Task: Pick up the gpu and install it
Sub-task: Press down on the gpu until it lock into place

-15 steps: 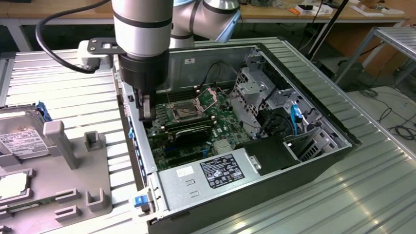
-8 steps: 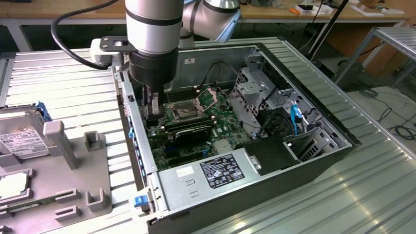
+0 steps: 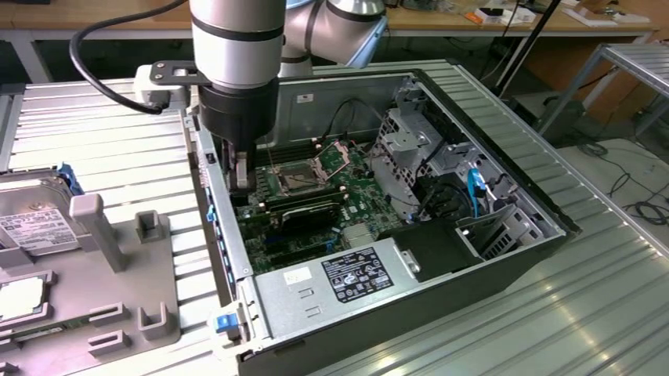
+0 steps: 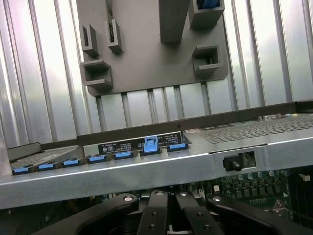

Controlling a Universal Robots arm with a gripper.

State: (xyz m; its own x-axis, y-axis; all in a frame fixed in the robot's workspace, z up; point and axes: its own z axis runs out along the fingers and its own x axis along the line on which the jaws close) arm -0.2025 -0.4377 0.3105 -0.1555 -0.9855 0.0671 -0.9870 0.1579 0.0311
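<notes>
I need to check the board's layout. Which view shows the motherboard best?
The exterior view: it looks down into the open computer case, showing most of the motherboard with its processor socket. The wrist view catches a narrow strip of it behind the case's metal edge.

Thin black expansion card, standing on edge across the green motherboard, inside the open computer case, beside the processor socket

Silver tubular arm, black bands, black cable, black gripper.
</notes>
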